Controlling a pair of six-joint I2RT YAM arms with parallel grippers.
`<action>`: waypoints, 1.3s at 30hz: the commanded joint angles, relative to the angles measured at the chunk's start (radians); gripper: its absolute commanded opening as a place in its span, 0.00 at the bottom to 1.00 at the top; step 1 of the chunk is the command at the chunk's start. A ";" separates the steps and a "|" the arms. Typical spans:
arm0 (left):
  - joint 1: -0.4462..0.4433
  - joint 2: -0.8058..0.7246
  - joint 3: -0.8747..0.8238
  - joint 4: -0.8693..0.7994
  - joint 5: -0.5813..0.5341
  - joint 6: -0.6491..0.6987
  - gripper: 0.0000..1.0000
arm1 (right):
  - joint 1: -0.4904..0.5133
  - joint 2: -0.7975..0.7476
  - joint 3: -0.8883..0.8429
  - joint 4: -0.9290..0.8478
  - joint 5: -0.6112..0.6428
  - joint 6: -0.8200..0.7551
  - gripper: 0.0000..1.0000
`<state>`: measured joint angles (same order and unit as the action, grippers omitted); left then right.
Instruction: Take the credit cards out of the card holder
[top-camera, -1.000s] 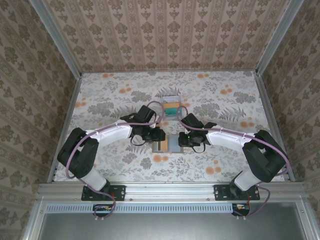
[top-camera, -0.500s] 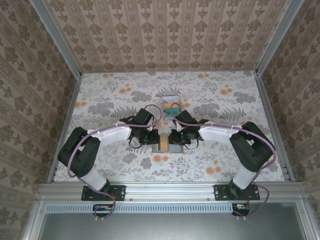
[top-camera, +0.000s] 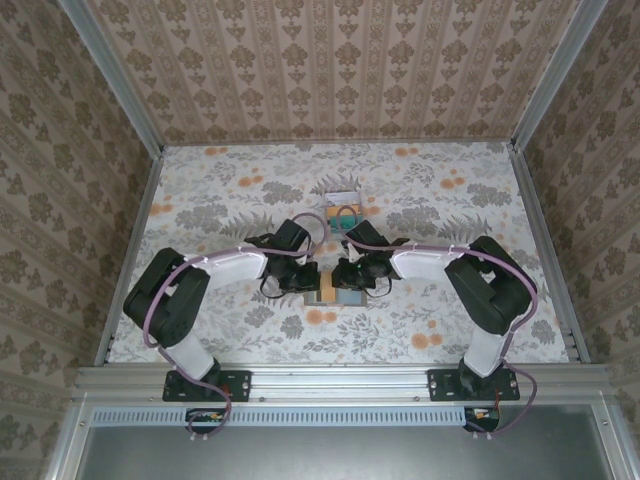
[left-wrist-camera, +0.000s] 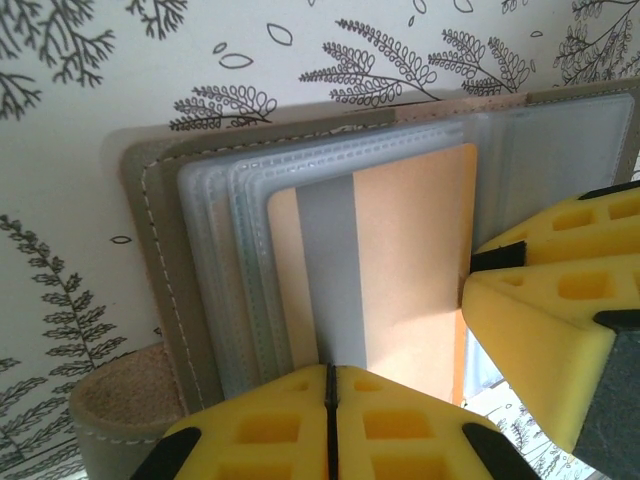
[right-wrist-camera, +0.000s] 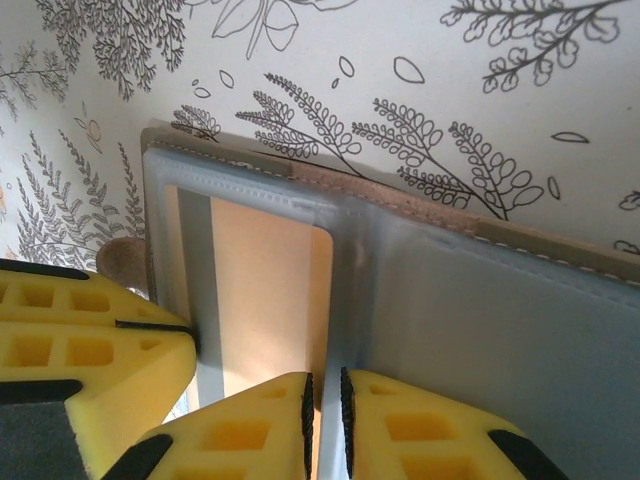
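The left gripper (left-wrist-camera: 328, 395), its fingers closed together, met the near end of an orange-tan credit card (left-wrist-camera: 410, 250) with a grey stripe. The card sat in a slot of the open card holder (left-wrist-camera: 150, 270), which lay flat on the floral worktop (left-wrist-camera: 60, 120) directly beneath the gripper. Just to its right, the right gripper (right-wrist-camera: 324, 400), partly open with a small gap between its fingers, stood at the card's edge by the holder's fold. A small white-rimmed box (top-camera: 342, 212) sat just beyond both.
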<state>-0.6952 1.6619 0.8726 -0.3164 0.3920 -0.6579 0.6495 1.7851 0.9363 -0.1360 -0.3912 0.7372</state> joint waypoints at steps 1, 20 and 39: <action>-0.008 0.040 -0.001 -0.017 -0.019 0.000 0.09 | -0.002 0.026 0.023 0.001 -0.035 0.009 0.19; 0.008 0.025 -0.014 -0.039 -0.038 0.003 0.02 | -0.059 -0.053 -0.075 0.072 -0.083 0.055 0.00; 0.015 0.024 -0.029 -0.037 -0.028 0.003 0.00 | -0.049 -0.035 -0.084 0.127 -0.135 0.060 0.16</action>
<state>-0.6910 1.6680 0.8749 -0.3058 0.4000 -0.6582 0.5938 1.7386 0.8494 -0.0284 -0.5049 0.7895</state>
